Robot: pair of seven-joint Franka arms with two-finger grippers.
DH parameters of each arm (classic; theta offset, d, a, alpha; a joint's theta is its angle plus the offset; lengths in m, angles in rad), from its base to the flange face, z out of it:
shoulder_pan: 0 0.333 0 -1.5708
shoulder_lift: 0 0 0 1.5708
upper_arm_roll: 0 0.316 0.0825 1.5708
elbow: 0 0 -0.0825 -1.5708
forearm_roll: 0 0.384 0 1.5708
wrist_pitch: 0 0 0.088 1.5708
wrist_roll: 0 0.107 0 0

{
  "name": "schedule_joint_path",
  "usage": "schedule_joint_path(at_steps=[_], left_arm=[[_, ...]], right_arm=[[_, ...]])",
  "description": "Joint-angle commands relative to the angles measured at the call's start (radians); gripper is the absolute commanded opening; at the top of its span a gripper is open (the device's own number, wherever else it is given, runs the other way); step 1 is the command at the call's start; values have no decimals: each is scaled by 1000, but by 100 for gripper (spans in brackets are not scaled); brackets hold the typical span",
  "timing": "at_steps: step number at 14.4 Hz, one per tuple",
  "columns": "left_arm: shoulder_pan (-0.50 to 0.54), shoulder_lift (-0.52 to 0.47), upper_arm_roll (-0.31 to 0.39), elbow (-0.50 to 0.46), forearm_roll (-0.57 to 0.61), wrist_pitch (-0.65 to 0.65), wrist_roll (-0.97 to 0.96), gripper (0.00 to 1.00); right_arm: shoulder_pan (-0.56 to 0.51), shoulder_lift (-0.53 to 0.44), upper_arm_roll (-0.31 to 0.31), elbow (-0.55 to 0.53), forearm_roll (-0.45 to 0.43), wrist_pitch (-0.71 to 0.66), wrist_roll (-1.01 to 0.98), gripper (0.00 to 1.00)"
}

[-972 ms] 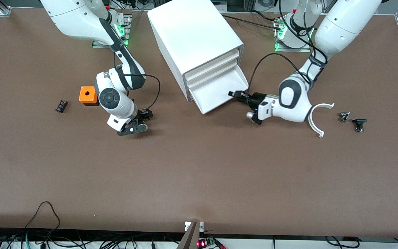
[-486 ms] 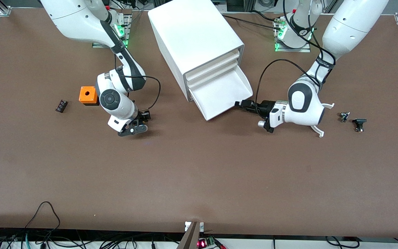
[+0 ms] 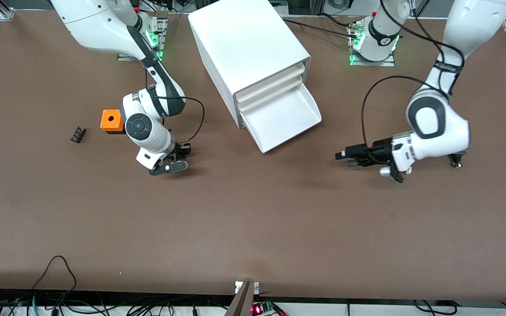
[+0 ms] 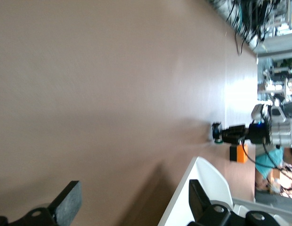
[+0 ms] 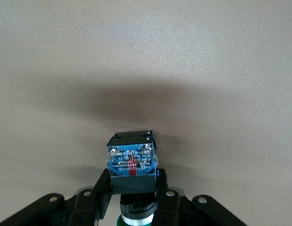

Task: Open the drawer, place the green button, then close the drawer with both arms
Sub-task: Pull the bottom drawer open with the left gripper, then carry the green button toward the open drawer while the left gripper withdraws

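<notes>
The white cabinet (image 3: 244,48) stands at the robots' side of the table. Its lowest drawer (image 3: 281,116) is pulled out, and its tray shows nothing inside. My left gripper (image 3: 343,158) is open and empty, over bare table toward the left arm's end from the drawer. In the left wrist view its fingers (image 4: 66,207) are spread wide beside the drawer's corner (image 4: 202,181). My right gripper (image 3: 182,154) is low over the table toward the right arm's end, shut on the button (image 5: 132,165). The button's black body and blue board stick out, and its green cap (image 5: 136,221) sits between the fingers.
An orange cube with a hole (image 3: 111,121) stands beside the right arm's wrist, and a small black part (image 3: 77,134) lies past it toward the right arm's end. Another small black part (image 3: 456,159) lies just by the left arm's wrist.
The drawer slid out a little farther. My left gripper then let go of the drawer's edge and drew away toward the left arm's end. The right gripper barely moved.
</notes>
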Motion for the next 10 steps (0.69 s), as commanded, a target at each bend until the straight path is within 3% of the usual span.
schedule_joint_path(at_steps=[1, 3, 5, 10], left_arm=[[52, -118, -7, -29, 127, 10, -15, 100], [104, -190, -7, -5, 304, -42, -18, 100], [118, -228, 47, 87, 429, -161, -27, 100], [112, -274, 101, 355, 746, -476, -281, 100]], right_arm=[[-1, 3, 5, 10, 7, 4, 11, 30], [-1, -10, 3, 24, 5, 1, -5, 29], [-1, -30, 5, 70, -3, -58, -13, 29], [-1, -39, 32, 339, 8, -279, -114, 29]])
